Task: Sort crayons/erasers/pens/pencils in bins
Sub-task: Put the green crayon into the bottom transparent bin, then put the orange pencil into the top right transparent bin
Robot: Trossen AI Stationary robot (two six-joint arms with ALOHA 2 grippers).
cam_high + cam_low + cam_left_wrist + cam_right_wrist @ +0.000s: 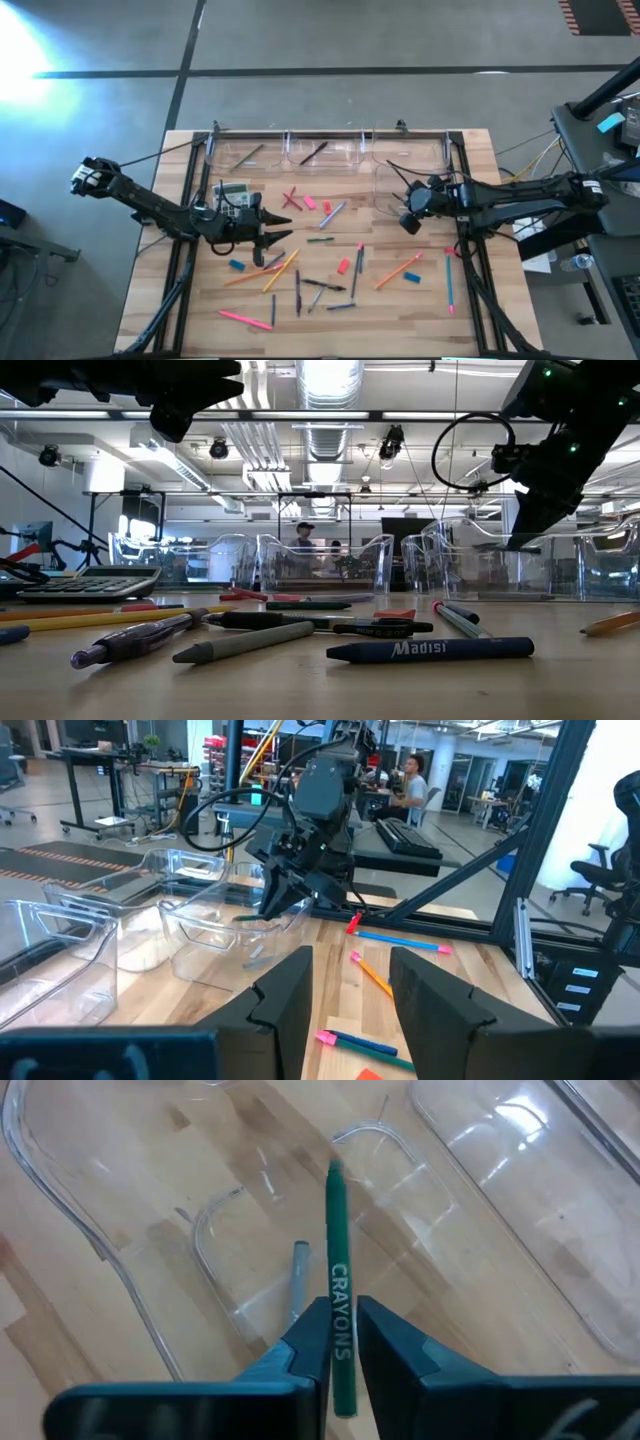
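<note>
My right gripper (342, 1312) is shut on a green crayon (336, 1240) and hangs over a clear bin (120, 1280) at the table's right side. A grey crayon (299, 1275) lies on that bin's floor. The same gripper (408, 222) shows in the high view by the bin (395, 185). Three more bins (320, 150) stand in a row along the far edge. My left gripper (275, 228) waits open and level above the table's left half, its fingers (290, 990) holding nothing. My right gripper pinches the green crayon between its two fingers on the printed part of the wrapper (340, 1295). The fingers slant down from the table's right side, and the crayon lies along them. Its tip (334, 1172) sticks out past the fingertips, clear above the bin floor.
Loose pencils, pens, crayons and erasers (343, 265) are scattered over the table's middle and near half. A grey calculator (232, 192) lies beside my left arm. A blue crayon (430, 650) lies nearest the low camera. A person (410, 780) sits beyond the table.
</note>
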